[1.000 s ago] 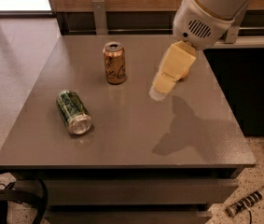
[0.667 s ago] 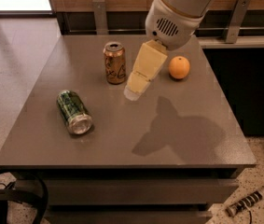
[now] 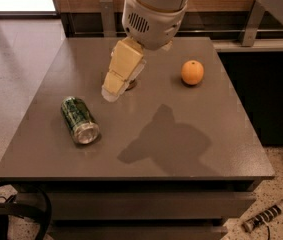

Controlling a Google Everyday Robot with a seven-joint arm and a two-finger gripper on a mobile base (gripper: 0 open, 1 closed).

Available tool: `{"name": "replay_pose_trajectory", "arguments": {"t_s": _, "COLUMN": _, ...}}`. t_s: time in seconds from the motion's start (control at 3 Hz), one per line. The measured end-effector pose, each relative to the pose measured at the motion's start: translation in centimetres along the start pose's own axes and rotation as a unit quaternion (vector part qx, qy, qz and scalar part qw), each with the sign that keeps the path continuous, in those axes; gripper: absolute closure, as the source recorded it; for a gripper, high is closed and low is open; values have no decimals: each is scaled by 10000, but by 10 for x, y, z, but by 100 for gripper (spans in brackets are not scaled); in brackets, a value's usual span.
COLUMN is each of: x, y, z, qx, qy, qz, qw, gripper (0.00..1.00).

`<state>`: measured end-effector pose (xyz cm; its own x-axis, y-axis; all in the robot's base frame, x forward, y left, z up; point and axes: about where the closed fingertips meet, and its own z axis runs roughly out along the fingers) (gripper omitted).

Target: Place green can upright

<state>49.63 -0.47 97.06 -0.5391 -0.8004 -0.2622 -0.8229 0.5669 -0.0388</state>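
The green can [image 3: 79,119] lies on its side on the left part of the grey table [image 3: 216,154], its silver end facing the front edge. My gripper [image 3: 112,90] hangs above the table's middle, tips pointing down and left. It is above and to the right of the green can and does not touch it. It holds nothing that I can see.
An orange [image 3: 192,72] sits on the table at the back right. The orange-brown can is almost wholly hidden behind the gripper; only a sliver of its base [image 3: 131,86] shows. Black cables [image 3: 11,209] lie on the floor at the lower left. A striped object [image 3: 265,217] lies on the floor at the lower right.
My gripper has moved left across the table toward the green can. It now covers the orange-brown can, and the orange has come into view. The green can has not moved.
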Motion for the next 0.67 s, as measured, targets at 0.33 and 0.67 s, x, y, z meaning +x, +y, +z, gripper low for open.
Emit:
{"name": "replay_pose_trajectory", "arguments": {"t_s": 0.33, "x": -2, "y": 0, "z": -1, "qx": 16, "qy": -46, "qz": 9, "qw": 10000, "gripper": 0}}
{"name": "replay_pose_trajectory", "arguments": {"t_s": 0.67, "x": -13, "y": -5, "z": 22, "qx": -332, "qy": 92, "qz": 588, "qw": 9977, "gripper": 0}}
